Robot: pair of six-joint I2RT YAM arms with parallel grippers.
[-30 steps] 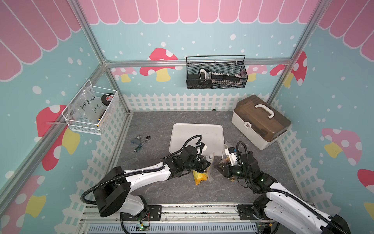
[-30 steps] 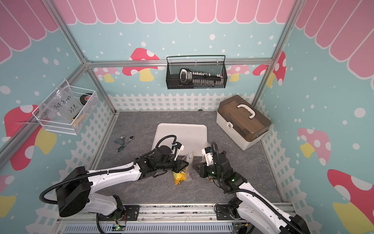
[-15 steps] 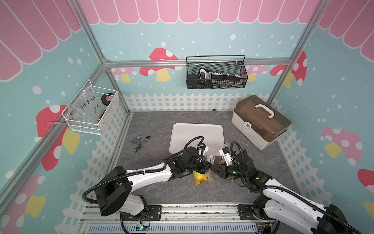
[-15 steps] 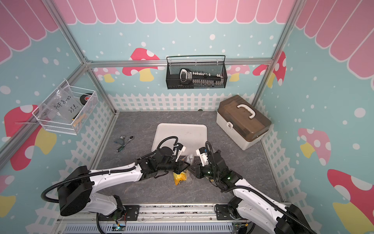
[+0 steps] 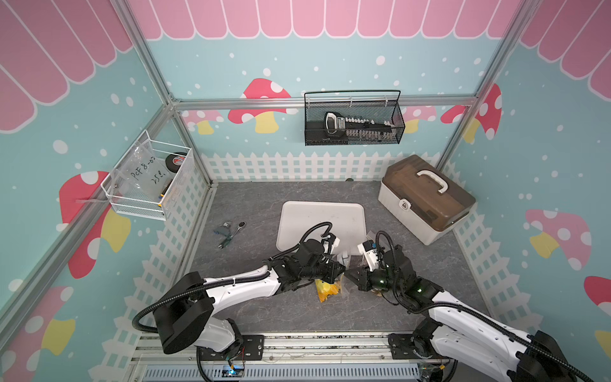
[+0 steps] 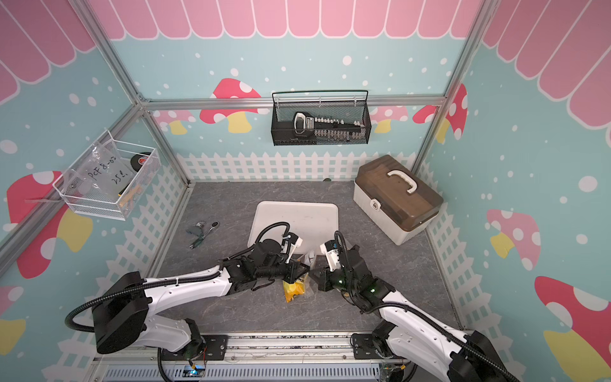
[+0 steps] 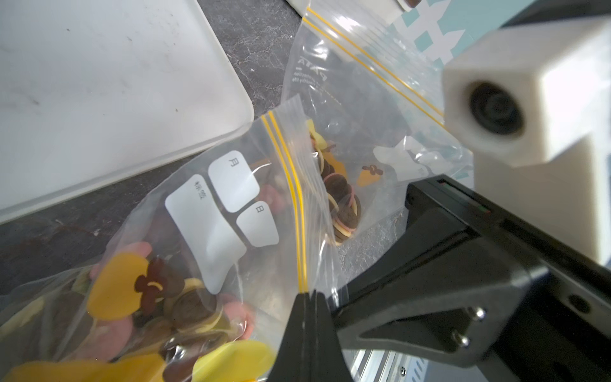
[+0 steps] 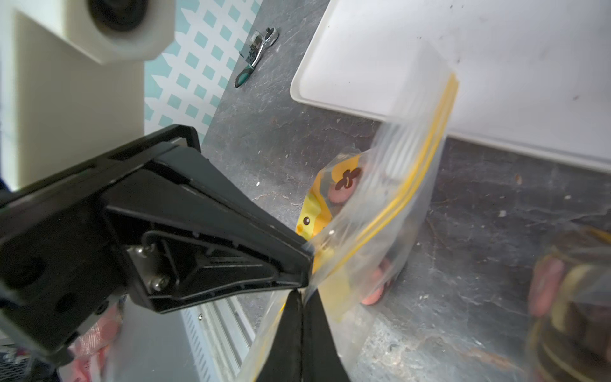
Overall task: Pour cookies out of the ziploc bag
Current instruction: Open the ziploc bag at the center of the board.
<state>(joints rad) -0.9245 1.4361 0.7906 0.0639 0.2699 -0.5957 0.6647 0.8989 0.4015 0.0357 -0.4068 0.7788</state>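
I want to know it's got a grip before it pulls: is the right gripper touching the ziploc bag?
Touching. In the right wrist view the right gripper has its fingers shut on the ziploc bag edge, beside the yellow zip strip.

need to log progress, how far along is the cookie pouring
Done: the left gripper and right gripper are each shut on the ziploc bag at its zip edge. In hand: parting the mouth, which looks partly open. Left: the pour itself; the cookies sit inside the bag and none show on the white tray.
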